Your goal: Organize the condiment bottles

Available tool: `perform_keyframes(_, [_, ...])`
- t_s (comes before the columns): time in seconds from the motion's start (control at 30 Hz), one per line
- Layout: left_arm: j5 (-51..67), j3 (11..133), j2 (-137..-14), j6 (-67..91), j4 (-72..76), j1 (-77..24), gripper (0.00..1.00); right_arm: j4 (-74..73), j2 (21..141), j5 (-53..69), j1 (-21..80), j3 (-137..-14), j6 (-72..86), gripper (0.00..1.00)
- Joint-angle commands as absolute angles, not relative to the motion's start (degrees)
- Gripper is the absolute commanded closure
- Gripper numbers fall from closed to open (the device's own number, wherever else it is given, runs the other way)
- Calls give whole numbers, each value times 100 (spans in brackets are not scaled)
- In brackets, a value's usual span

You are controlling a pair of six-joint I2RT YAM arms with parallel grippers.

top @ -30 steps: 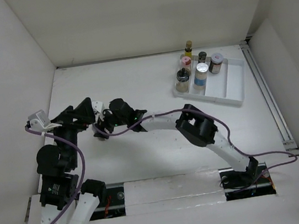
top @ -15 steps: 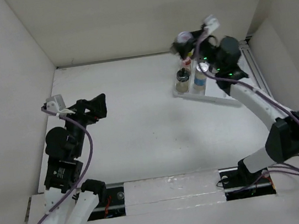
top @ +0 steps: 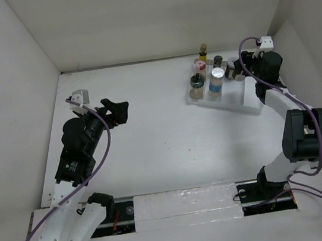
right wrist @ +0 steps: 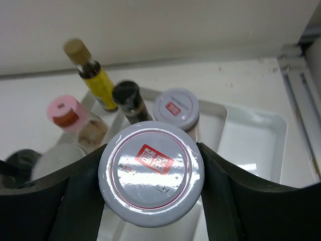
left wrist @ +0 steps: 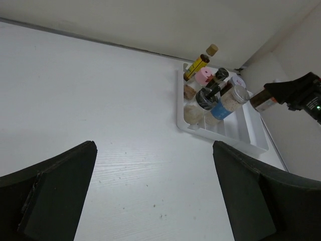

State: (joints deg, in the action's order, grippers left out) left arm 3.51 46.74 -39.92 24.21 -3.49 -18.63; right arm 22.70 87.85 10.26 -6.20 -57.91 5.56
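At the left of the overhead frame, my left end effector (top: 116, 109) hung over the bare counter (top: 163, 138), jaws spread wide with nothing between them.

Toward the upper right sat the tray (top: 246, 88). Its left slots held the knobbed bottle (top: 196, 84), pink bottle (top: 200, 65), blue-labelled bottle (top: 217, 79) and dark bottle (top: 218, 60). The yellow bottle (top: 203, 50) stood at the tray's far edge; I could not tell whether it was inside or just behind. A white-lidded jar (right wrist: 175, 108) stood in the tray just right of the dark bottle.

Further right, my right end effector (top: 241, 67) was clamped on the sides of a second jar (right wrist: 150, 168), with its lid facing the wrist camera. It looked raised over the tray, near the first jar.

I judged the step to be setting this jar down. To do it well, I would pick the free slot to the right. I would descend straight, keeping the fingers off the dark bottle and the neighbouring jar. I would let go only once the base sat flat on the tray floor.
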Motion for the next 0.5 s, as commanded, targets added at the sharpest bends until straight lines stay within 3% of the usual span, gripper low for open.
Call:
perform_keyframes(0.0, [545, 4939, -4069, 2294, -167, -1846, 2, 3216, 8919, 1178, -694, -5783, 844, 47])
perform_keyframes(0.17, [606, 4939, -4069, 2294, -167, -1846, 1, 3366, 9342, 1178, -694, -5730, 914, 47])
perform_keyframes(0.47, [606, 4939, -4069, 2294, -167, -1846, 1, 3297, 9808, 1134, -642, -5678, 1020, 34])
